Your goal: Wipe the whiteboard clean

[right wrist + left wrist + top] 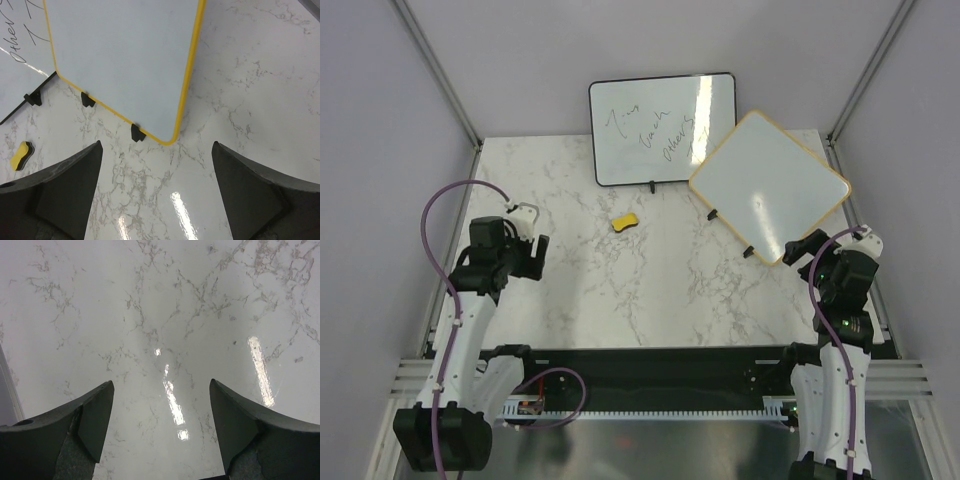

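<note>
The whiteboard [769, 186] with the light tan frame and small black feet stands tilted at the back right, its face blank; it also shows in the right wrist view [125, 60]. A yellow eraser [625, 221] lies on the marble table in front of the boards and shows in the right wrist view [20, 155]. My right gripper [156, 187] is open and empty, just short of the whiteboard's near corner. My left gripper [161, 430] is open and empty over bare marble at the left, far from the eraser.
A black-framed whiteboard [662, 127] with handwriting stands at the back centre, partly behind the tan one. Grey walls enclose the table [650, 290] on three sides. A black rail [650, 365] runs along the near edge.
</note>
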Tool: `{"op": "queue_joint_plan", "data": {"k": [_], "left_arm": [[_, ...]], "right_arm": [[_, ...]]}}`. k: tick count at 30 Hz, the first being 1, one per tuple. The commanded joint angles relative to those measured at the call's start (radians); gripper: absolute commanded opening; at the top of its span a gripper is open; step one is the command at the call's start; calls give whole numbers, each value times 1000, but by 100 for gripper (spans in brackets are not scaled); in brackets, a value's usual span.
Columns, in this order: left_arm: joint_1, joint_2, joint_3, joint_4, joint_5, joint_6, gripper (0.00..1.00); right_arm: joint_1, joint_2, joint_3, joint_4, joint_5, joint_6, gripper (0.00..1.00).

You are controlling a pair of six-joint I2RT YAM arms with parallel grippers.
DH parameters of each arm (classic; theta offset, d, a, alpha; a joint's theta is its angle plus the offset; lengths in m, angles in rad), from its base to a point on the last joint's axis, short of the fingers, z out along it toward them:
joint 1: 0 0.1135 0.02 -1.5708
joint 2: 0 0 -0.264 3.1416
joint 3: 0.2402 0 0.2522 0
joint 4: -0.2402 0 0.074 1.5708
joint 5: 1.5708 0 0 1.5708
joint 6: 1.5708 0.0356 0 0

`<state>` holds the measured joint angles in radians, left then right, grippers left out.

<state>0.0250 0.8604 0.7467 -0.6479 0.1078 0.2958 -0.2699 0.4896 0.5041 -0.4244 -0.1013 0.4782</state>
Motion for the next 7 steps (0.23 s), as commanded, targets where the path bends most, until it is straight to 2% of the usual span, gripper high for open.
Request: {"op": "queue_joint_plan", "data": {"k": [1,7], "left_arm": [[4,-4,0,33,-3,-17,84],[6,-5,-26,59,-14,-10,84]], "right_arm": [[6,0,-1,32,-14,-7,98],[6,0,-4,47,-40,-21,98]]}}
